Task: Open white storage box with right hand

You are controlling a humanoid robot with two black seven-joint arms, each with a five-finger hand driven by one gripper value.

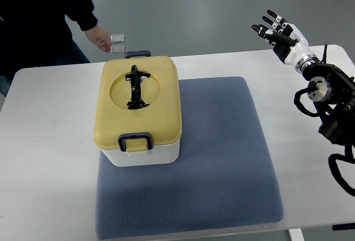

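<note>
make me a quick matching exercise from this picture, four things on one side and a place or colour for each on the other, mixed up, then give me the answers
Things:
1. lid
2. mat
3. right hand
4. latch

Descriptions:
A. grey-blue, lying under the box
B. raised at the table's far right, fingers spread, holding nothing
C. yellow, closed on the box
D. dark blue, on the lid's near edge

Pairs: 1-C, 2-A, 3-B, 4-D
</note>
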